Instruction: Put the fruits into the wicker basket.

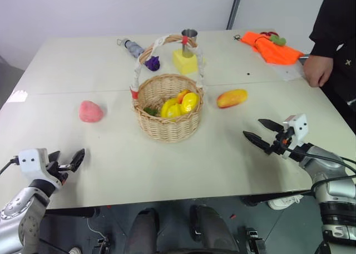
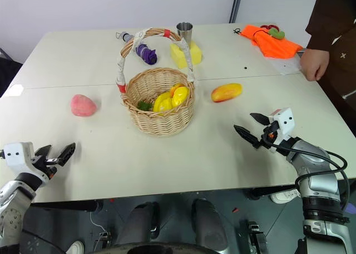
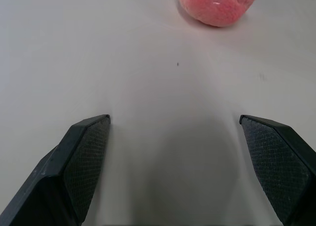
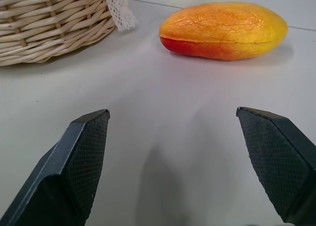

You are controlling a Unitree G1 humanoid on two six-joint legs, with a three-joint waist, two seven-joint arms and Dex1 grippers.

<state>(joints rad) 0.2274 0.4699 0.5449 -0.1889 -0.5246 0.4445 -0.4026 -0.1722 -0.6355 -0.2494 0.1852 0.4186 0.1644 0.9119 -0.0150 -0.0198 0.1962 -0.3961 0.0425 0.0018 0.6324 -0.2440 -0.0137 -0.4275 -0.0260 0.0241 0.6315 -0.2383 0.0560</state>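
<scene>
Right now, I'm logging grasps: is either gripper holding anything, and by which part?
Nothing is held. The left gripper is open short of the pink rounded fruit; the right gripper is open short of the orange-red mango.

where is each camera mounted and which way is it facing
Left and right eye views: on the head, looking forward and down over the table, wicker basket mid-table; both arms show, left gripper and right gripper open.
Left wrist view: along its two black fingers toward the pink peach.
Right wrist view: along its own fingers toward the mango, basket beside it.
Shared: each wrist view's fruit also shows in the head views.
</scene>
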